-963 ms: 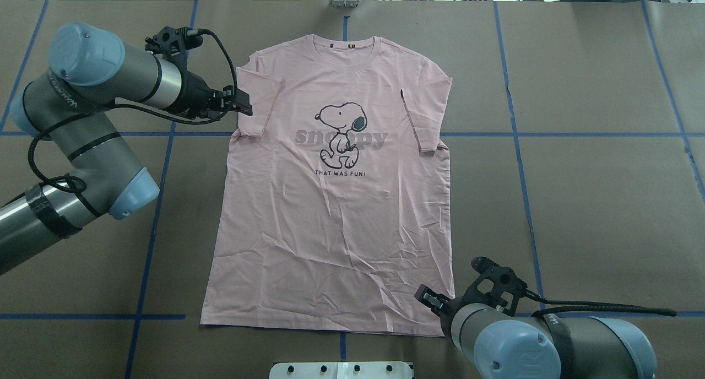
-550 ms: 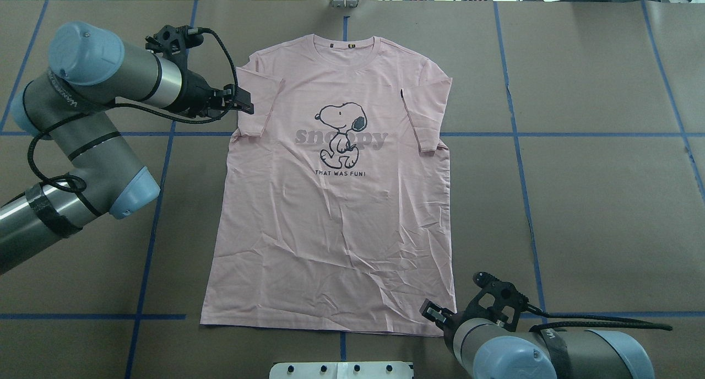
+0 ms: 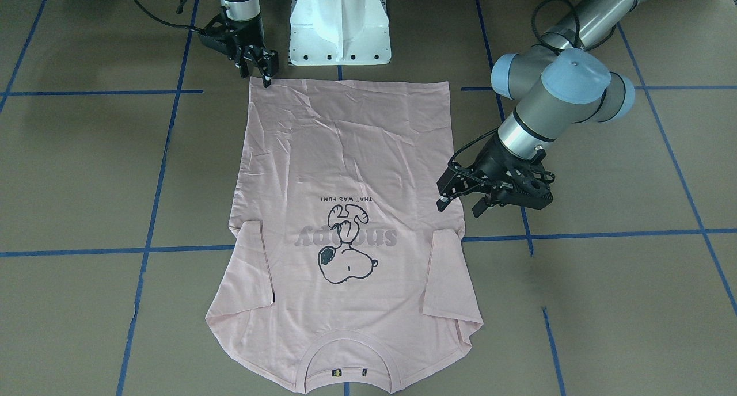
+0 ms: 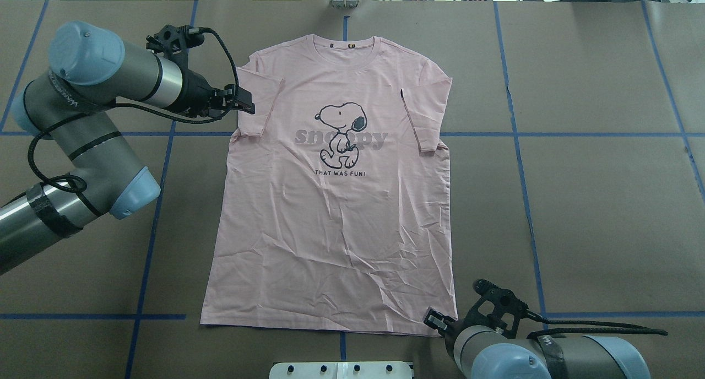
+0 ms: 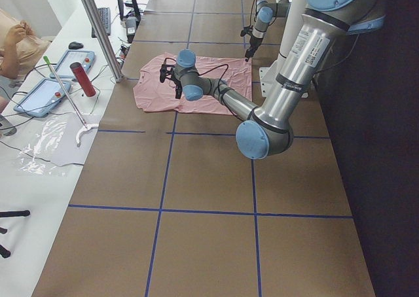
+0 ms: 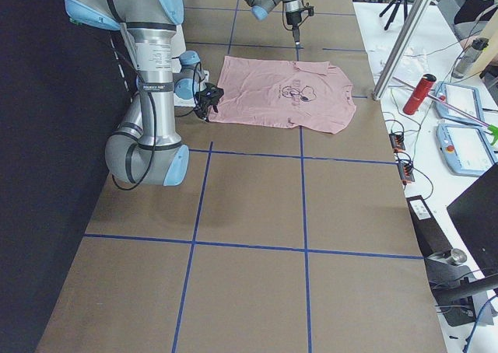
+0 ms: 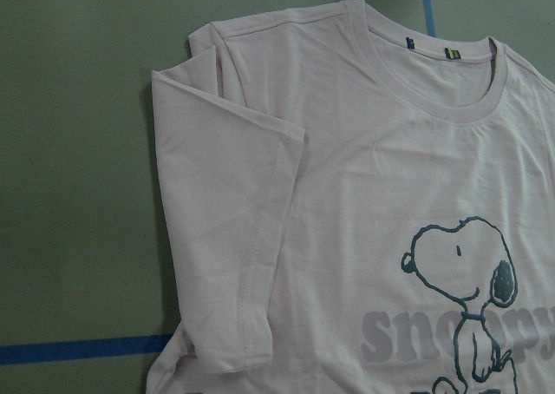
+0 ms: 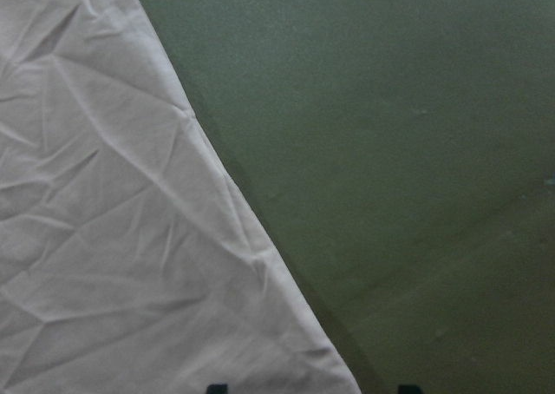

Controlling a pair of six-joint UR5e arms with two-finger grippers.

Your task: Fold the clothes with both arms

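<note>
The pale pink T-shirt (image 4: pixel 330 230) lies flat and print-up on the brown table, collar at the far side and both sleeves folded in over the body. My left gripper (image 4: pixel 247 102) hovers at the outer edge of the shirt's left sleeve, and the front-facing view shows its fingers (image 3: pixel 442 202) spread open and holding nothing. My right gripper (image 4: pixel 434 318) sits low at the near right hem corner (image 3: pixel 257 73). In the right wrist view the hem edge (image 8: pixel 260 264) runs diagonally, and two dark fingertips stand apart at the bottom with the shirt's edge between them.
The white pedestal base (image 3: pixel 339 27) stands just behind the hem. Blue tape lines (image 4: pixel 551 134) cross the brown table cover. A side bench with tablets and a red cylinder (image 5: pixel 83 79) runs past the collar end, with a person (image 5: pixel 13 42) seated there.
My right gripper has moved back toward the robot and settled lower at the hem corner. The left gripper has stayed still; the shirt has not shifted.
</note>
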